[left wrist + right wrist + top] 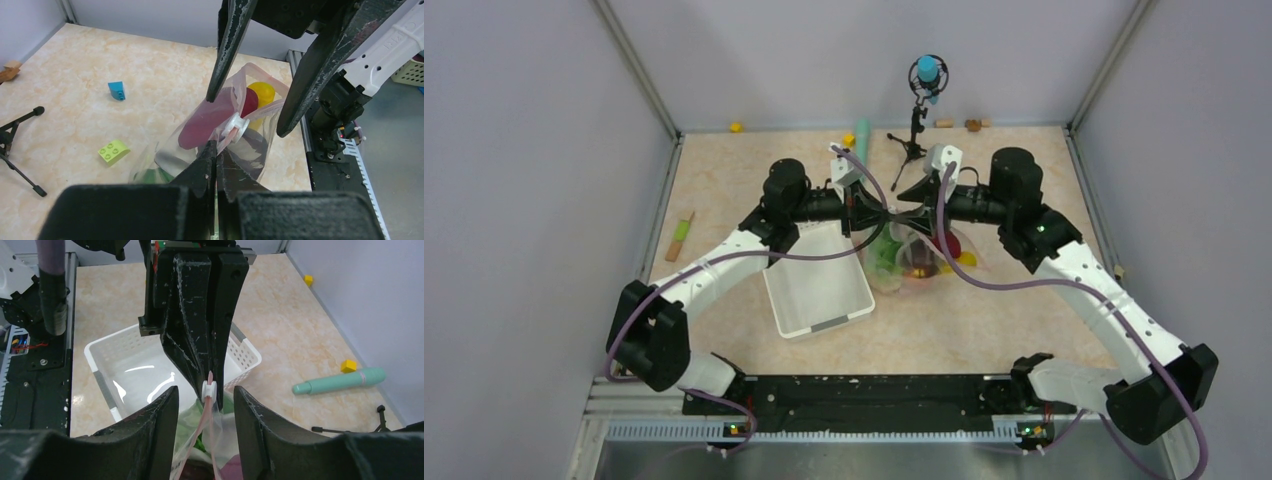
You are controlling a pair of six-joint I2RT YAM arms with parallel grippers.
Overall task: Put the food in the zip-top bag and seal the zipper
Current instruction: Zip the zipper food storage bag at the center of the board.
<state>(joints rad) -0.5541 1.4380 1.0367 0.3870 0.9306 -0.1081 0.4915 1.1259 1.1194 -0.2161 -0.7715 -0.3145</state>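
Note:
The clear zip-top bag [921, 258] stands mid-table with food inside: a maroon root [205, 120], a red apple [250, 102], a yellow piece [262, 92] and green cabbage [147, 176]. My left gripper [216, 145] is shut on the bag's mouth edge, right beside the white slider [234, 126]. My right gripper [205, 392] is open, one finger on each side of the slider [209, 389], not touching it. Below the slider the two pink zipper strips [214, 440] run apart. In the top view the left gripper [879, 215] and the right gripper [906, 215] meet tip to tip above the bag.
A white slotted basket [819, 285] lies just left of the bag. A teal cylinder [340, 381] and a yellow block [348, 366] lie toward the back wall, by a microphone stand [914, 130]. A lime block [114, 151] and a blue block [116, 90] lie behind the bag.

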